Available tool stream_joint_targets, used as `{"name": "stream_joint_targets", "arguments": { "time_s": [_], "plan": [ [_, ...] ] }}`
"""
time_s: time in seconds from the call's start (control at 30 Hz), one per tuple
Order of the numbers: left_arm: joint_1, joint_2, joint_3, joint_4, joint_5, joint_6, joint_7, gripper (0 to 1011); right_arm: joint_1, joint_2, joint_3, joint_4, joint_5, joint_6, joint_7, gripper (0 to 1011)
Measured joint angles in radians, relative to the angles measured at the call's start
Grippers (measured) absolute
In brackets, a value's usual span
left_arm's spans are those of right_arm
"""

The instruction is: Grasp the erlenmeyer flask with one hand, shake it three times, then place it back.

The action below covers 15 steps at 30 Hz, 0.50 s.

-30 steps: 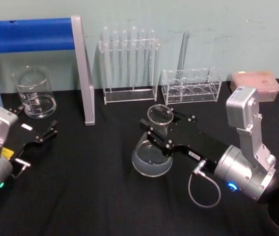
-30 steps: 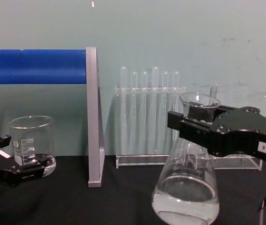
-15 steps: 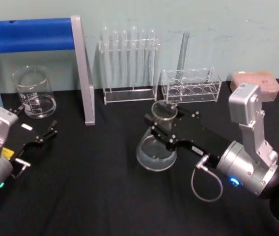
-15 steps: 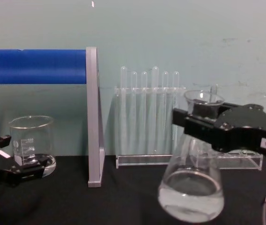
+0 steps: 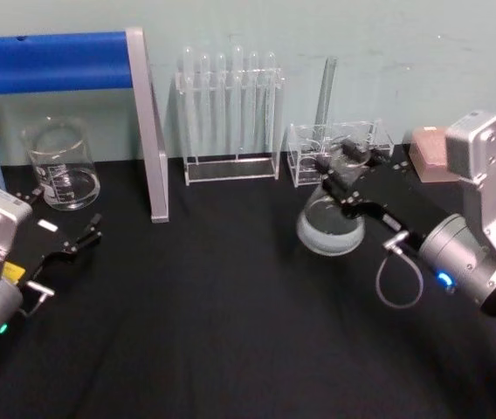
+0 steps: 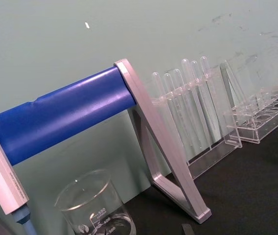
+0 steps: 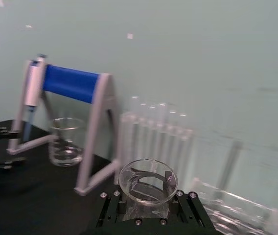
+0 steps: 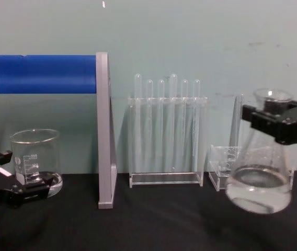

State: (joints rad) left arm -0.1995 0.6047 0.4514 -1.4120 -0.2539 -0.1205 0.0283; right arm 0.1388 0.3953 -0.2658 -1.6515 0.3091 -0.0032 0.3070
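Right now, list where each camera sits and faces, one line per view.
Head view: high up, looking forward and down; both arms show, right gripper shut on the neck of the erlenmeyer flask, left gripper by the beaker.
Chest view: lower, looking level across the table; right gripper at right edge, left gripper lower left.
Left wrist view: faces the blue-barred stand and test tube rack.
Right wrist view: looks along its own gripper, over the flask's rim.
Shared: head and chest both show flask and beaker.
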Motion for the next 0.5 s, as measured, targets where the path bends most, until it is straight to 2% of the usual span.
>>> {"name": "stream_joint_targets", "arguments": {
  "time_s": [0.17, 0.5],
  "plan": [
    [0.0, 0.0, 0.0, 0.0, 0.0, 0.0, 0.0, 1001, 0.016, -0.012, 0.039, 0.034, -0.017, -0.001, -0.027, 449],
    [0.0, 0.0, 0.0, 0.0, 0.0, 0.0, 0.0, 1001, 0.028, -0.03, 0.09, 0.068, -0.042, -0.002, -0.053, 449]
  ]
}}
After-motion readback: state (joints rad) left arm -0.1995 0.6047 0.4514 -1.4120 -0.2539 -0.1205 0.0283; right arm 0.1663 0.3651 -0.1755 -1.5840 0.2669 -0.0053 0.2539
